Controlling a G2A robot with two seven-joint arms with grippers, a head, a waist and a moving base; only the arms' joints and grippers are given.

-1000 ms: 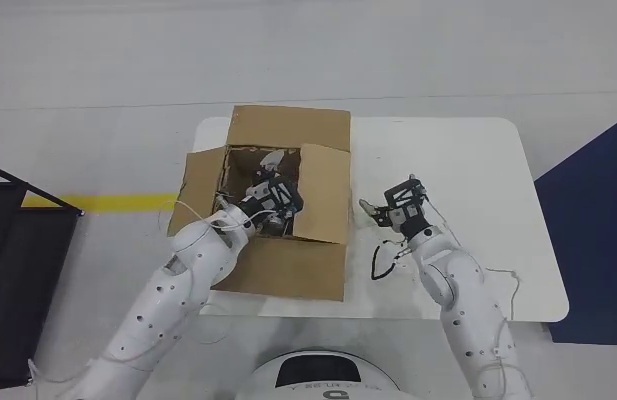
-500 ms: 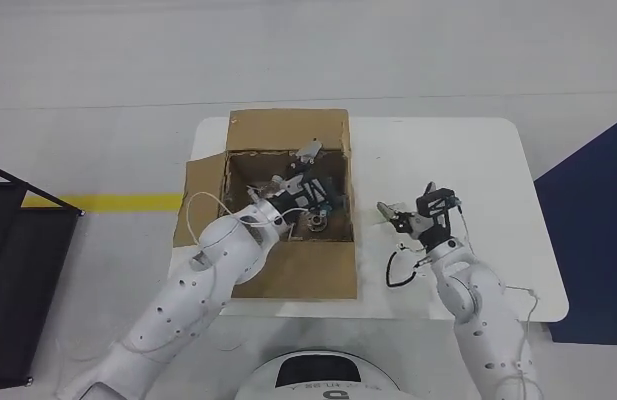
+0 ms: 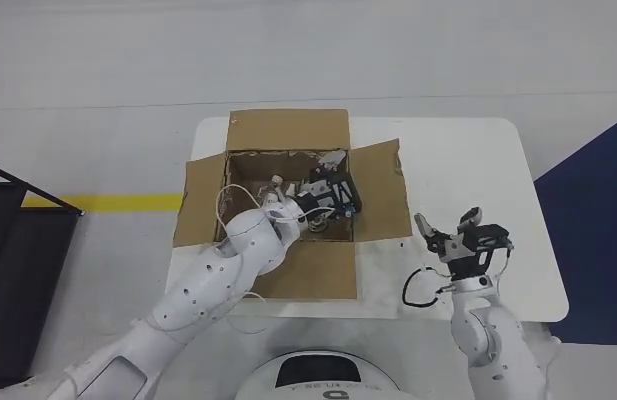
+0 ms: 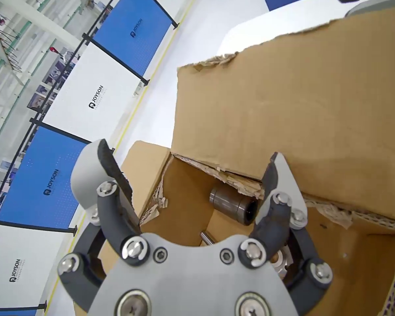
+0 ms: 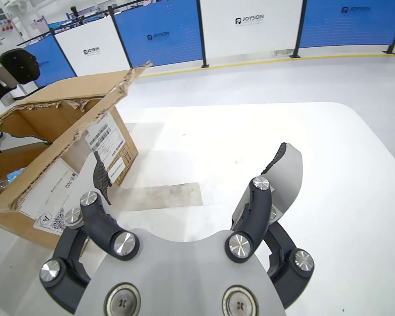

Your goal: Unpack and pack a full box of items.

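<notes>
In 1 second the right flap (image 3: 380, 190) of the box (image 3: 298, 270) has swung open rightward, the left gripper (image 3: 338, 190) has crossed to its right side, and the right gripper (image 3: 448, 222) has drawn back near right. Both are released, holding nothing. The box sits left of centre on the table (image 3: 468, 150). Its torn cardboard looks light and bendy, best taken by a flap edge. Inside lie a steel cylinder (image 4: 232, 203), likely heavy and slick, and small metal parts (image 4: 279, 261).

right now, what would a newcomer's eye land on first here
The open cardboard box, with torn and splayed flaps, stands out first on the white table. The left end effector hangs open inside it, near a dark metal cylinder. The right end effector is open over bare table beside the box.
</notes>
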